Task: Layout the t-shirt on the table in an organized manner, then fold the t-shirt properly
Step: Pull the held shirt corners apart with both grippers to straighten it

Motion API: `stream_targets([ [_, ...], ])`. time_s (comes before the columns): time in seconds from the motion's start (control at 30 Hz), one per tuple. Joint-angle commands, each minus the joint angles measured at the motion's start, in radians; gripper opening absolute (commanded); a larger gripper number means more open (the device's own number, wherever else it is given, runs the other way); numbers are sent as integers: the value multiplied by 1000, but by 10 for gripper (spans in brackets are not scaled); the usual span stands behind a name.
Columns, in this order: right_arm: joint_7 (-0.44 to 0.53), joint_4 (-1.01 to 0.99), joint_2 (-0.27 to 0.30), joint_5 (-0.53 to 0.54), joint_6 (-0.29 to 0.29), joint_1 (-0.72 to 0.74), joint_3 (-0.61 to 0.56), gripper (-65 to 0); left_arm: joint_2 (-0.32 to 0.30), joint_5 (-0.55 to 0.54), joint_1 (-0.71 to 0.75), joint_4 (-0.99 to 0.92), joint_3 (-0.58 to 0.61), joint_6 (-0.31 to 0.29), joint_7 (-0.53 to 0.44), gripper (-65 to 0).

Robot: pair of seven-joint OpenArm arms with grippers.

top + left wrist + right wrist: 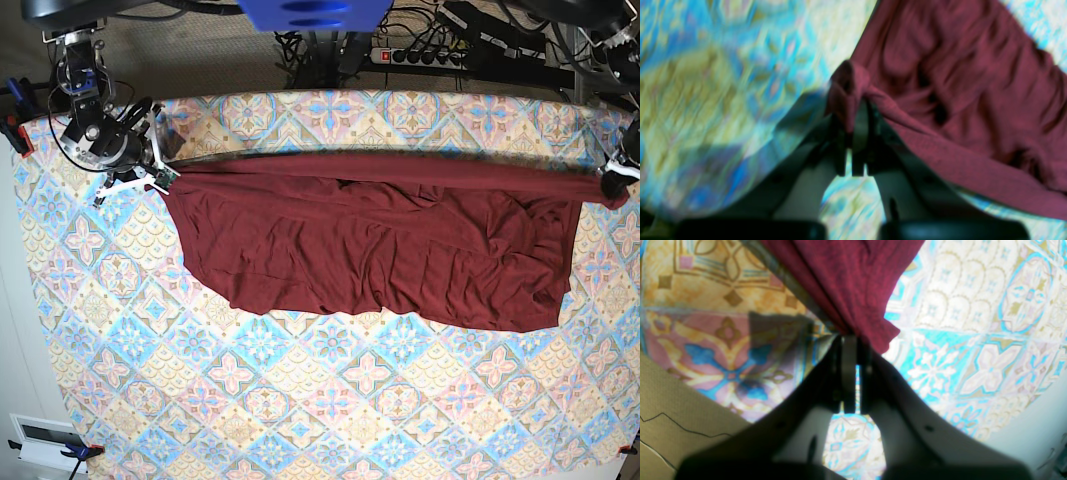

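Observation:
The dark maroon t-shirt [380, 240] hangs stretched wide between my two grippers, its top edge pulled taut, its lower part draped on the patterned table [300, 400]. My left gripper [612, 183] is shut on the t-shirt's corner at the base view's right edge; in the left wrist view the gripper [857, 110] pinches a bunched fold of the t-shirt [957, 83]. My right gripper [160, 176] is shut on the opposite corner at the base view's left; the right wrist view shows the gripper [853, 340] clamping the t-shirt [846, 276].
The table's far edge [360, 97] runs behind the shirt, with cables and a power strip [420, 55] beyond it. A bare beige floor strip [680, 426] shows past the table edge in the right wrist view.

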Motion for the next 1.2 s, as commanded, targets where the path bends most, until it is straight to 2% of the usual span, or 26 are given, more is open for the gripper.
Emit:
stream_targets([
  [0.0,-12,12,19,-17,-9,37,11,-650,-14,1,-37,-1,-6,1,-4,-646],
  [0.13,-46,10,16,-17,-9,102,6,-650,17,70,-155,-81,-6,1,46,-646],
  [0.5,-40,-130,13,-17,-9,129,6,-650,131,353,-352,-205,-6,1,21,-646],
  [0.63,-44,-142,-33,-17,-9,186,6,-650,154,399,-364,-207,-4,1,-4,-639],
  [0.77,-47,-142,-56,-17,-9,214,6,-650,158,403,-360,-207,-4,3,-1,-562],
  [0.87,-49,-140,-62,-17,-9,214,6,-650,154,402,-341,-207,-4,3,-1,-462],
  [0.93,-49,-134,-62,-17,-9,212,6,-645,123,394,-320,-205,-4,3,-1,-394],
  [1.03,-49,-114,-62,-17,-9,212,6,-598,109,390,-304,-204,-9,1,-1,-341],
  [1.17,-49,-44,-60,-17,-9,211,14,-507,62,293,-292,-204,-33,1,-1,-331],
])
